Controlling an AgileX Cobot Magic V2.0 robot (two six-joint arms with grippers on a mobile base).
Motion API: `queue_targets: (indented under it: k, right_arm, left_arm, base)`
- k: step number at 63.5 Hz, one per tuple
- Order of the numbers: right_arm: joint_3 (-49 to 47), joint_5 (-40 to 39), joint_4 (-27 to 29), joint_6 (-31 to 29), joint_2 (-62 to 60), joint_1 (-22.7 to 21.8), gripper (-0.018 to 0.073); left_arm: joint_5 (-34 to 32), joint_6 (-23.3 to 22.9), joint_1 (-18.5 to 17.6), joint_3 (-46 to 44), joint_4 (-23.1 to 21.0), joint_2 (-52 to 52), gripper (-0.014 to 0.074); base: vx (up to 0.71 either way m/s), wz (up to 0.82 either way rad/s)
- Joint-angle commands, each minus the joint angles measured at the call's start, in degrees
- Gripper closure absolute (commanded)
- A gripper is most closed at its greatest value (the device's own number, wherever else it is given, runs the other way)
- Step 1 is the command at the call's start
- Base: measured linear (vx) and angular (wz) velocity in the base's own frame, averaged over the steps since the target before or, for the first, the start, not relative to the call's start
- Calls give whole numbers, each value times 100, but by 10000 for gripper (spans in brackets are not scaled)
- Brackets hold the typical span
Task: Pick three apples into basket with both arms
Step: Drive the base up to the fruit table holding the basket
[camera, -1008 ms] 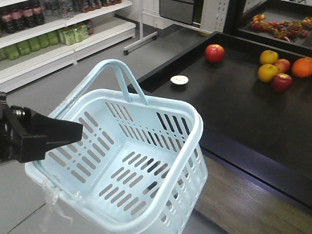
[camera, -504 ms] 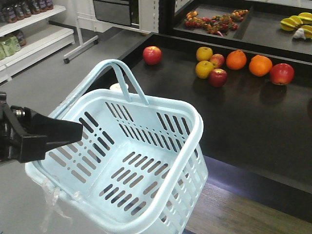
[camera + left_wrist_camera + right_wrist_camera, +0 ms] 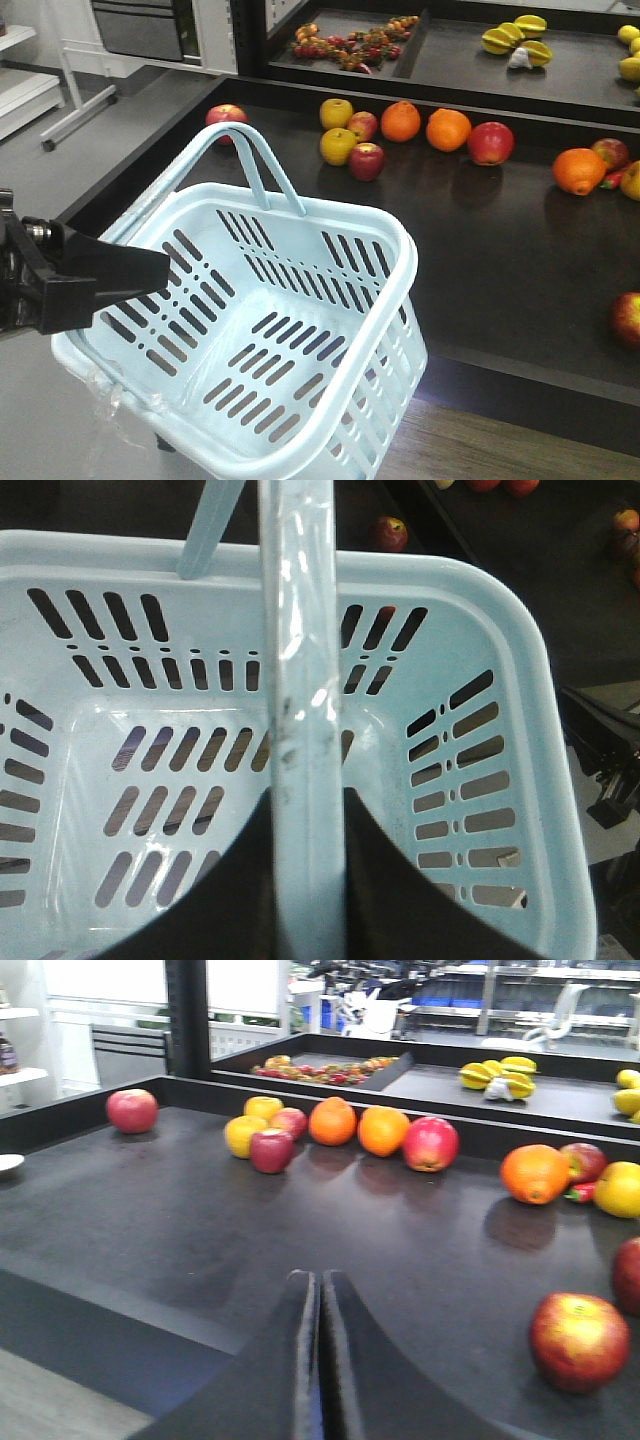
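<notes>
A pale blue slotted plastic shopping basket (image 3: 300, 330) hangs tilted in the air, just beside the near edge of a black display counter (image 3: 500, 250). The black wedge-shaped left gripper (image 3: 308, 805) holds the basket by one hoop handle (image 3: 300, 660). Its two fingers are closed tight on either side of the bar. The other hoop handle (image 3: 250, 160) stands up at the far rim, and a scrap of clear plastic (image 3: 105, 405) dangles from the near left corner. The black right gripper (image 3: 320, 1295) points out over the counter's near edge, fingers pressed together with nothing between them. Every apple in view lies on the counter. A dark red apple streaked with yellow (image 3: 579, 1340) sits nearest the right gripper, off to its right. A second red apple (image 3: 272, 1150) touches a yellow fruit (image 3: 246, 1135) farther back. A third red apple (image 3: 430, 1143) sits just beside two oranges (image 3: 383, 1130). A fourth red apple (image 3: 132, 1110) lies alone at the far left.
</notes>
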Motion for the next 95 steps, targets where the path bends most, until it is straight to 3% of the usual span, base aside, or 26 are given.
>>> queue_targets:
  k: [1,95]
  right_arm:
    - [72,-422,-59,-41,-59,-45,561]
    - [72,-422,-59,-41,-59,-45,561]
  left_arm:
    - [-416,-5,-27,-188,-326,-89,603]
    - [-416,-5,-27,-188,-326,-89,603]
  base:
    - [6,-25]
    - [7,-16]
